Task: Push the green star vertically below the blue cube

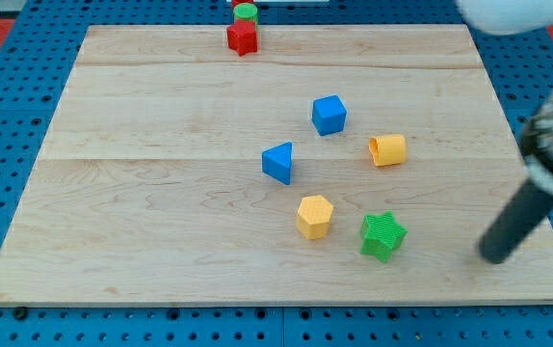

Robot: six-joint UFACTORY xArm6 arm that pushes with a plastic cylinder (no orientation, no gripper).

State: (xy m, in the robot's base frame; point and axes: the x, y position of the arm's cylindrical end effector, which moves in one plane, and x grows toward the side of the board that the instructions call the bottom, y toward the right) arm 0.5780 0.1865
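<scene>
Green star point(383, 235) lies to the view's left of my tip point(494, 257), apart; no pincer, just a rod.
Two blue blocks, cube point(329, 115) and triangular point(278, 162); two yellow point(315, 216) point(388, 150); two green, one red point(243, 39).

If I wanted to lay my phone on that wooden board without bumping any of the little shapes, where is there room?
The whole view's-left half of the board is bare. The centre-right is crowded: blue cube, blue triangle, yellow cylinder, yellow hexagon and green star. My tip sits right of the star. A red star and green cylinder occupy the top edge.
</scene>
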